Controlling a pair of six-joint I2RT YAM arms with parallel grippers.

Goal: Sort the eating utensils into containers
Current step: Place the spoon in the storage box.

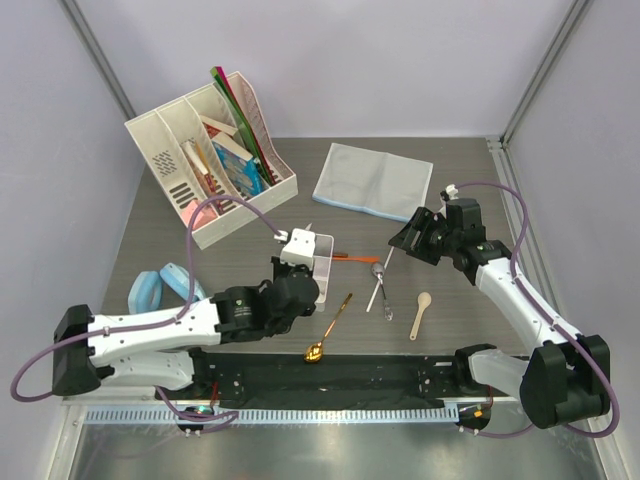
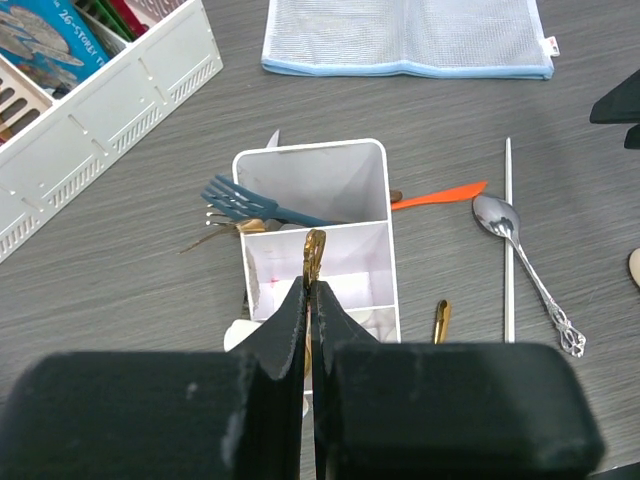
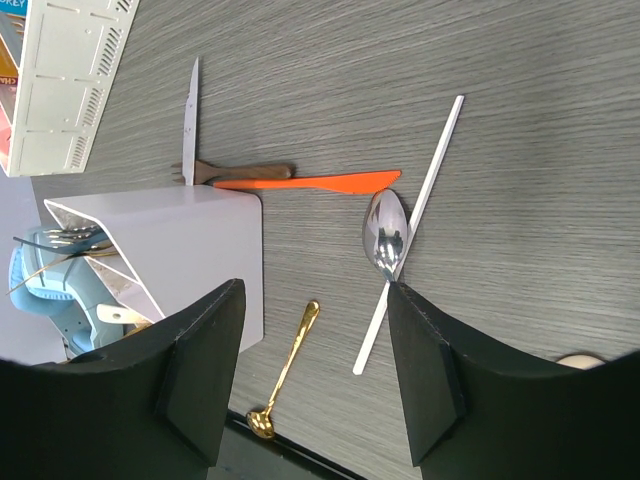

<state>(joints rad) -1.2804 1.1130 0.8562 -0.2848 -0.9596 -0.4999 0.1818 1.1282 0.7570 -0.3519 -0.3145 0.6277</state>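
The white divided box (image 1: 322, 254) stands mid-table. My left gripper (image 1: 300, 284) hangs over it, shut on a gold utensil (image 2: 314, 252) above the middle compartment of the box (image 2: 372, 222). A blue fork (image 2: 238, 199) lies in the far compartment. A gold spoon (image 1: 328, 330), a silver spoon (image 1: 378, 278), a white stick (image 2: 508, 240), a wooden spoon (image 1: 421, 312) and an orange piece (image 1: 353, 258) lie on the table right of the box. My right gripper (image 1: 410, 236) is open and empty above the silver spoon and white stick.
A white file organizer (image 1: 210, 160) with books stands at the back left. A grey-blue cloth (image 1: 372, 180) lies at the back. Light blue masks (image 1: 160, 285) lie at the left. A silver knife (image 3: 190, 115) and a brown handle (image 3: 248, 172) lie behind the box (image 3: 175, 245).
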